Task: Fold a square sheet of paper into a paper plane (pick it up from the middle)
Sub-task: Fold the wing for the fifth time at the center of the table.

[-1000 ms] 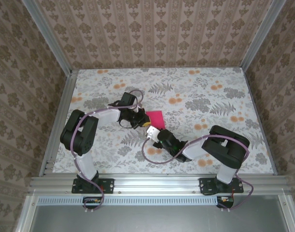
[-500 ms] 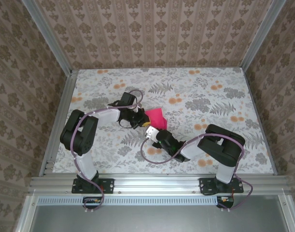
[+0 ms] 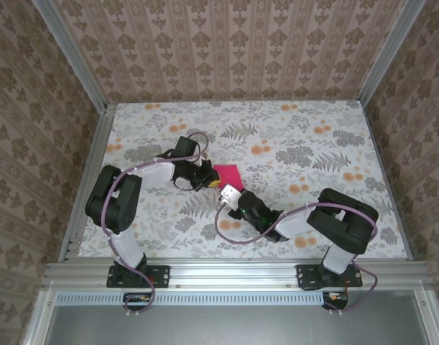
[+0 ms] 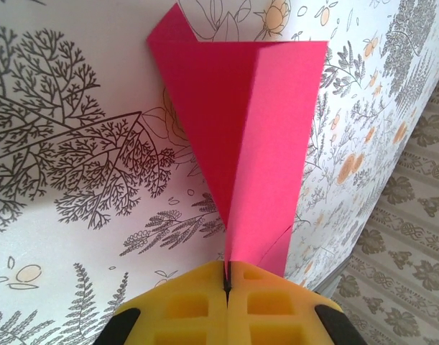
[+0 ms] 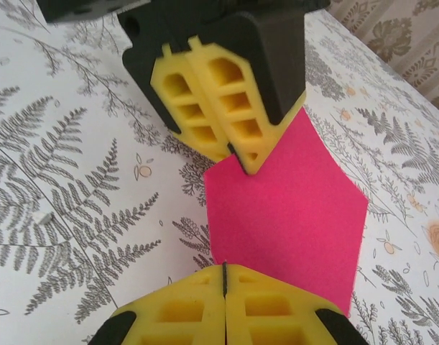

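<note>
Paper plane [image 3: 229, 174], part-folded, sits mid-scene on table [image 3: 312, 136]. Right gripper [image 5: 225, 269] is slightly open at its near edge; left gripper [image 4: 226, 272] stays clamped on its left tip. Judgement: left tip held, ready for next crease.

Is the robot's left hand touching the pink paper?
Touching. In the left wrist view, the left hand pinches the narrow end of the pink paper in the closed seam between its yellow fingers.

No lettering to read anywhere, pink paper [image 4: 269, 122] plain and unprinted, tablecloth [image 3: 312, 136] all ferns and orange flowers, wallpaper [image 3: 226, 50] just a repeating motif.
</note>
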`<state>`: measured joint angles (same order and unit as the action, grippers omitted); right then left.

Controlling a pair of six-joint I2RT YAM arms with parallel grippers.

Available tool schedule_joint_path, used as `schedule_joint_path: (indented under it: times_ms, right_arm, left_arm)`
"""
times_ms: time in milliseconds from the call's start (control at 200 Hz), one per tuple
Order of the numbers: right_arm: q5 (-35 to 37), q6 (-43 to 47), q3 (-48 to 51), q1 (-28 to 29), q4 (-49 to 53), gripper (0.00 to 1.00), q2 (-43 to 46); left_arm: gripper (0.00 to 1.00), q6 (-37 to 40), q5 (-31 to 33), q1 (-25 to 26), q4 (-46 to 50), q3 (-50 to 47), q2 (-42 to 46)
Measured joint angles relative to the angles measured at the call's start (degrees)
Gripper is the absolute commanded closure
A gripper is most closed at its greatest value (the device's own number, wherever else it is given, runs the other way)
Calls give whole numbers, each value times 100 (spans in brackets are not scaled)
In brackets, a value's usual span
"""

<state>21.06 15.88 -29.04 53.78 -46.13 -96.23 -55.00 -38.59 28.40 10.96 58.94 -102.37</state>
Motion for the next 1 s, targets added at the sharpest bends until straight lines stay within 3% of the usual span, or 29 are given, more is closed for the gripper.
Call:
schedule_joint_path:
  times_ms: [130, 240, 450, 570, 1000]
  right_arm:
    - [-177, -125, 66, -24, 2, 65, 142]
    - [-269, -133, 66, -26, 4, 54, 144]
    - [-295, 35, -105, -26, 13, 51, -111]
    - [-278, 105, -308, -26, 7, 57, -330]
    - [-2, 210, -439, -26, -35, 98, -553]
  left_arm:
    - [100, -39, 0, 0, 0, -22, 2]
    - [100, -55, -2, 0, -2, -22, 2]
    - [100, -79, 0, 0, -2, -22, 2]
    - [100, -79, 0, 0, -4, -22, 2]
    - [98, -83, 0, -2, -2, -28, 9]
